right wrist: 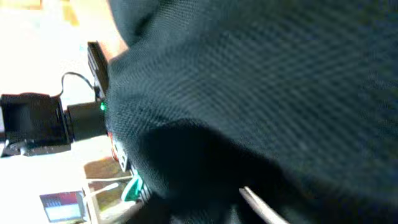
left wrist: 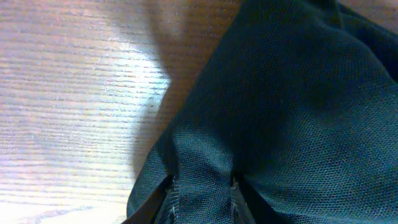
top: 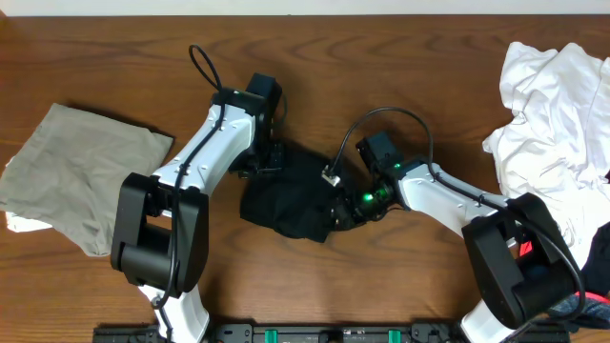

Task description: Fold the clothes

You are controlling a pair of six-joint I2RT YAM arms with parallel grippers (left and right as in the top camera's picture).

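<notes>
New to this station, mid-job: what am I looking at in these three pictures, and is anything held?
Two robot arms stand at a wooden table, each ending in a two-finger gripper. The wide picture looks straight down from above. The other two come from a camera on each wrist, so they show mostly cloth up close. A crumpled black shirt lies in the middle, both grippers at it. The left gripper is over it with its fingers apart, not pinching it, as the left wrist view shows. The right gripper is buried in the black cloth, which covers its camera, so I cannot tell whether it grips. A khaki garment lies at the far left; white clothes are heaped at the right.
</notes>
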